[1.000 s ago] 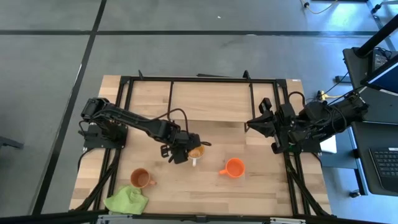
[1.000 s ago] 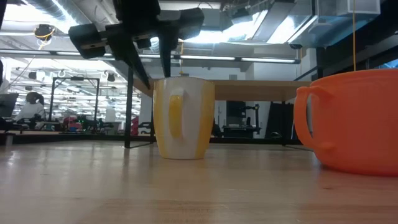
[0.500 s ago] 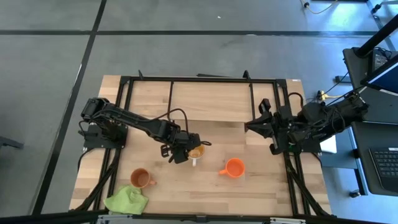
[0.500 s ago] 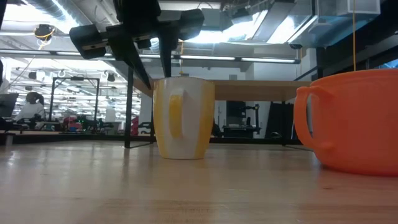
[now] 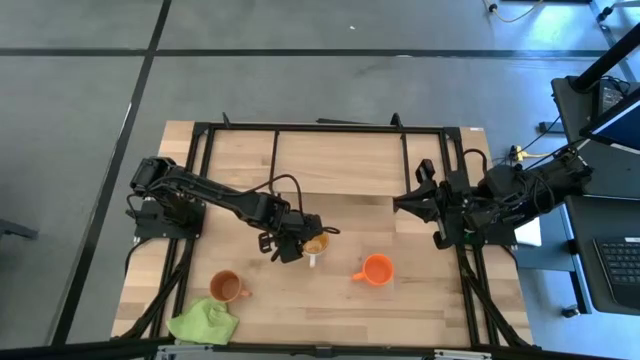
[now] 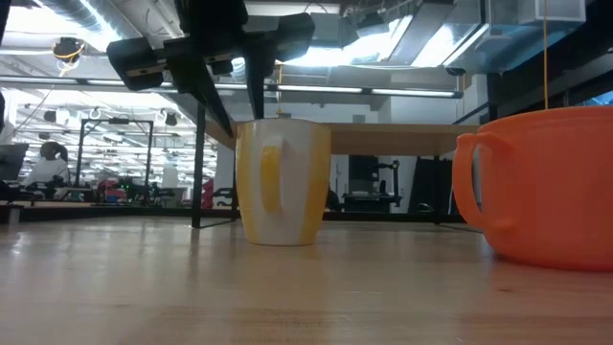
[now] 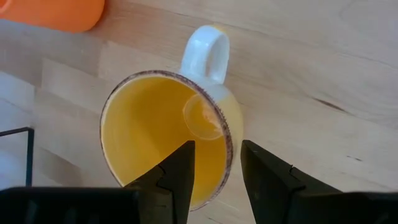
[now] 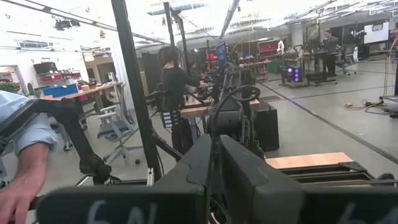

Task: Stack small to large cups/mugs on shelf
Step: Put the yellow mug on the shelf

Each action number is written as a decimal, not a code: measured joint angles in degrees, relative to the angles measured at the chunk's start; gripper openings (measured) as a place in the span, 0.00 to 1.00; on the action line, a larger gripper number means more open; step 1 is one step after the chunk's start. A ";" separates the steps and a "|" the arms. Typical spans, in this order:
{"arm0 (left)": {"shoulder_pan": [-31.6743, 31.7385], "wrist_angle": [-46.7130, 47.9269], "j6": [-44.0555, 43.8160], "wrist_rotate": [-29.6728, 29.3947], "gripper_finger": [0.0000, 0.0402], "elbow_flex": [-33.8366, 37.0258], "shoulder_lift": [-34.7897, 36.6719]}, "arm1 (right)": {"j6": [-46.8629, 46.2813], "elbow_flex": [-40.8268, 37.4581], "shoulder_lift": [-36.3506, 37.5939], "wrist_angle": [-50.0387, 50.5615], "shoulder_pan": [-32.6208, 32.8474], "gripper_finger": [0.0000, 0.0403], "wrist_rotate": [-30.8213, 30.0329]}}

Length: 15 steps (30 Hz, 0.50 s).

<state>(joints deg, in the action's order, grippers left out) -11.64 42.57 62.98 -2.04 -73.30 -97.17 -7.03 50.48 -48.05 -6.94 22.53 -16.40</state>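
**A robotics lab in an open industrial hall**

Exposed ceiling ducts (image 6: 77, 14) and strip lights run overhead. A grey concrete floor (image 5: 300, 80) with dark lines surrounds the wooden table (image 5: 340, 165). Behind it stand workbenches (image 8: 93, 90), office chairs (image 8: 115, 127), monitors and a standing person (image 8: 177, 93).

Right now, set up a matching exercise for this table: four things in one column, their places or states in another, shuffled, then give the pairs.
Things:
1. white mug
2. brown mug
3. orange mug
4. left gripper

Places or states:
A. beside the green cloth, at the table's near left
B. jaws open, straddling a mug's rim
C. upright mid-table, yellow inside, handle toward the near edge
D. alone, right of the white mug

Pairs: 1-C, 2-A, 3-D, 4-B

The right gripper waits at the table's right side.
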 joint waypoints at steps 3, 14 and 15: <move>0.00 -0.02 0.00 0.34 0.31 0.00 0.02 | 0.00 0.00 0.00 0.00 -0.01 0.09 0.00; -0.68 -0.25 -2.01 3.26 0.31 0.00 0.02 | 0.22 0.00 0.00 0.00 -0.01 0.09 -0.04; -0.70 -0.23 -2.57 3.27 0.31 0.00 0.02 | 0.22 0.00 0.00 0.00 -0.01 0.09 -0.07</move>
<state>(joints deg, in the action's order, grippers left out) -12.34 42.34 60.41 1.22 -73.30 -97.14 -6.81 50.48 -48.05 -6.94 22.52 -16.47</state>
